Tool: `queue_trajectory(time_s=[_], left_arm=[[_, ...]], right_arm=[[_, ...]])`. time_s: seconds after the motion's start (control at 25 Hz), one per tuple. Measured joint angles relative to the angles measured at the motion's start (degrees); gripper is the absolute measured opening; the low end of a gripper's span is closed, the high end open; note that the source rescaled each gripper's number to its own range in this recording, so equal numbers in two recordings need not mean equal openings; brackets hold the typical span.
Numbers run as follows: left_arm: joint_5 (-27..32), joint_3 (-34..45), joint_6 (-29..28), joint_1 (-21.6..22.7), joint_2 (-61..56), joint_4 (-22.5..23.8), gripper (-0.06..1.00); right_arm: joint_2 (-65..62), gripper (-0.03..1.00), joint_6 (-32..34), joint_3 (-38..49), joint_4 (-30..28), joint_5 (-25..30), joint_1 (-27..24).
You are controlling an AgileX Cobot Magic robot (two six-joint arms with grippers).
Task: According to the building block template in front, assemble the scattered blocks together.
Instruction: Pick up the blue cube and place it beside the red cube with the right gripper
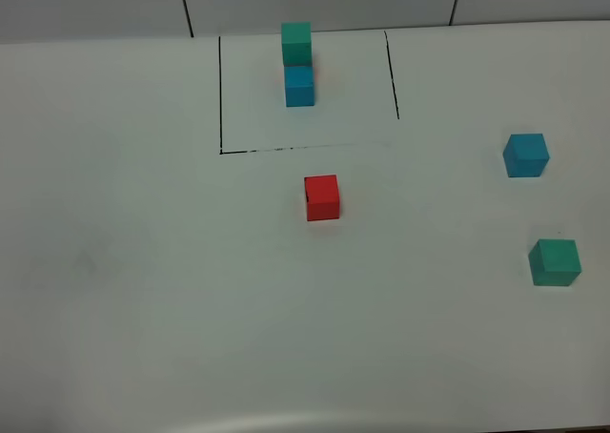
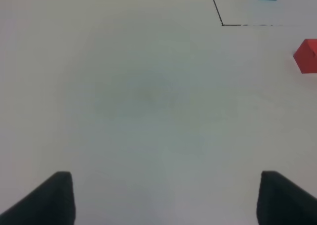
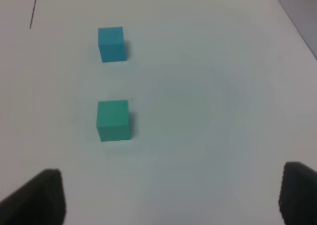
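White worktop (image 1: 143, 290), matte. The building block template (image 1: 298, 66) stands inside its black-lined frame (image 1: 220, 90), teal-green over blue. There are three to place, one of each colour. The red cube (image 1: 322, 197) sits just in front of that frame. The blue cube (image 1: 526, 155) and green cube (image 1: 555, 262) are well off toward the right arm. Both lie ahead of the right tool (image 3: 171, 197), which is spread wide and empty. The left tool (image 2: 166, 197) is released too, with red off to its side.

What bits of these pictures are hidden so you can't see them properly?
- High view: the template's small red cube is nearly hidden behind the matte blue cube stacked there; only a sliver shows.
- Left wrist view: the loose red matte cube and that blue cube are cut off by the picture's edges.
- Wrist views: the left hand and right hand show only dark fingertips.
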Motion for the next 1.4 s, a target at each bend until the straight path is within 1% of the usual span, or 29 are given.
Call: queue_trajectory(time_s=[0.68, 0.84, 1.08, 1.16, 1.32, 1.4], left_arm=[[0.0, 0.0, 0.0, 0.0, 0.0, 0.0, 0.7], [0.0, 0.0, 0.0, 0.0, 0.0, 0.0, 0.7], [0.0, 0.0, -0.1, 0.0, 0.0, 0.0, 0.7], [0.0, 0.0, -0.1, 0.0, 0.0, 0.0, 0.7], [0.0, 0.0, -0.1, 0.0, 0.0, 0.0, 0.7], [0.0, 0.0, -0.1, 0.0, 0.0, 0.0, 0.7]], right_arm=[[0.3, 0.75, -0.6, 0.0, 0.1, 0.2, 0.0], [5.0, 0.75, -1.0, -0.4, 0.1, 1.0, 0.0], [18.8, 0.75, -1.7, -3.8, 0.5, 1.1, 0.0], [24.5, 0.79, -2.7, -6.2, 1.4, 0.9, 0.0], [36.3, 0.95, -3.8, -10.3, 1.6, 0.3, 0.0], [42.2, 0.99, -3.8, -11.6, 1.7, -0.9, 0.0]])
